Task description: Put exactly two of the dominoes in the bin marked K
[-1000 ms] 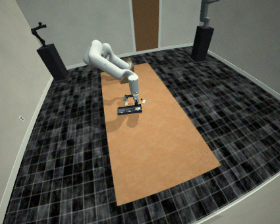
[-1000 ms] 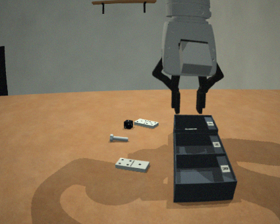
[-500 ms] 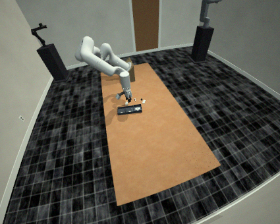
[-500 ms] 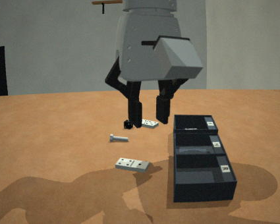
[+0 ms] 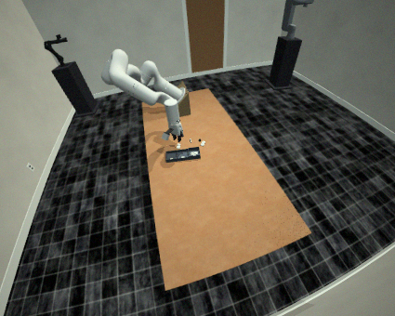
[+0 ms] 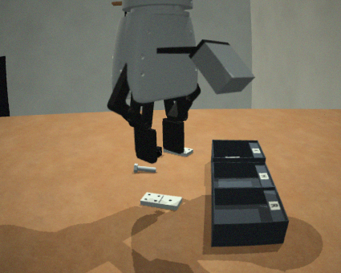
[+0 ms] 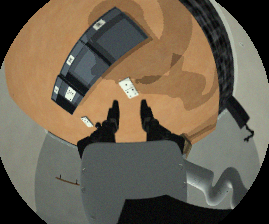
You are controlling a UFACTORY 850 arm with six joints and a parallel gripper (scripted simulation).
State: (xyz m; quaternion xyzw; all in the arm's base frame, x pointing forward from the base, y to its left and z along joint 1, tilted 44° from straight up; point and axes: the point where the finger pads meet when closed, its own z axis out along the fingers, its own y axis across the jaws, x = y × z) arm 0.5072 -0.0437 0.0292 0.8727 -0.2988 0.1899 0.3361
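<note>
Gripper (image 6: pixel 161 143) part-open, holding nothing, low over near domino near the table's (image 5: pixel 228 201) arm end; near domino (image 6: pixel 160 200) loose beside bins (image 6: pixel 245 189); K contents unclear.

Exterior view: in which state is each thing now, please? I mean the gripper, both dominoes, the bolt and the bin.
gripper: open, holding nothing, low over the table.
far domino: flat on the table, partly behind one finger, not gripped.
near domino: flat on the table, dots up.
bolt: lying on its side.
bin: upright on the table; no domino visible in its two nearer compartments.
</note>
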